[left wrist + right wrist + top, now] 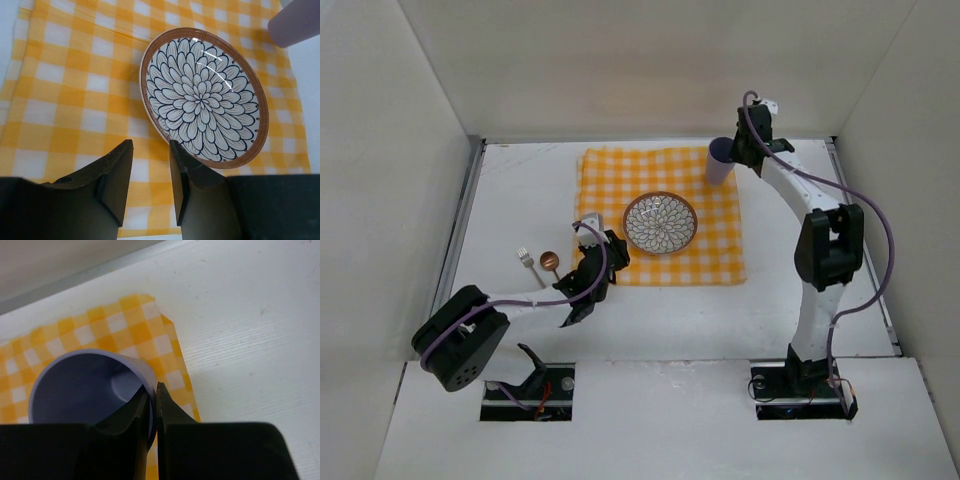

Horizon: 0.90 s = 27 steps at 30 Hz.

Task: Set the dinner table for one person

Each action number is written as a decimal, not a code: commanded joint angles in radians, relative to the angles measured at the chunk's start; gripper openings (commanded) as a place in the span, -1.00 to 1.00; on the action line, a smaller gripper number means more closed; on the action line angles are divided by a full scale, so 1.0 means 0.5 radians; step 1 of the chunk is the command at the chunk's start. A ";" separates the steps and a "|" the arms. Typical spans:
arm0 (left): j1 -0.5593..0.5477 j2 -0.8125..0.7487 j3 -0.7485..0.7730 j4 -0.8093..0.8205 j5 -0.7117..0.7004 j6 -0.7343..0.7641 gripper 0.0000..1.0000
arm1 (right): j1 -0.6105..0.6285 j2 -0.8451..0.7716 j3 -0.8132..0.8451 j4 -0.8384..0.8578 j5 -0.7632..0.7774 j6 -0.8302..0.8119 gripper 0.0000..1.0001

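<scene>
Filling your whole workspace, the dinner table (520, 190) is a flat white top. On its middle lies a yellow-and-white checked cloth (610, 175) with a flower-patterned plate (661, 223) on it. A lilac cup (719, 162) stands at the cloth's far right corner. Your right gripper (151, 392) is clamped on the cup's wall, one finger inside, one outside. Your left gripper (151, 150) hovers over the cloth just beside the plate, jaws apart and empty. A fork (528, 264) and spoon (550, 261) lie on bare table left of the cloth.
</scene>
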 commanded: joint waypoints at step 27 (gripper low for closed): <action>0.127 -0.057 -0.008 0.048 -0.009 -0.021 -0.19 | 0.037 0.067 0.380 -0.124 -0.038 -0.162 0.13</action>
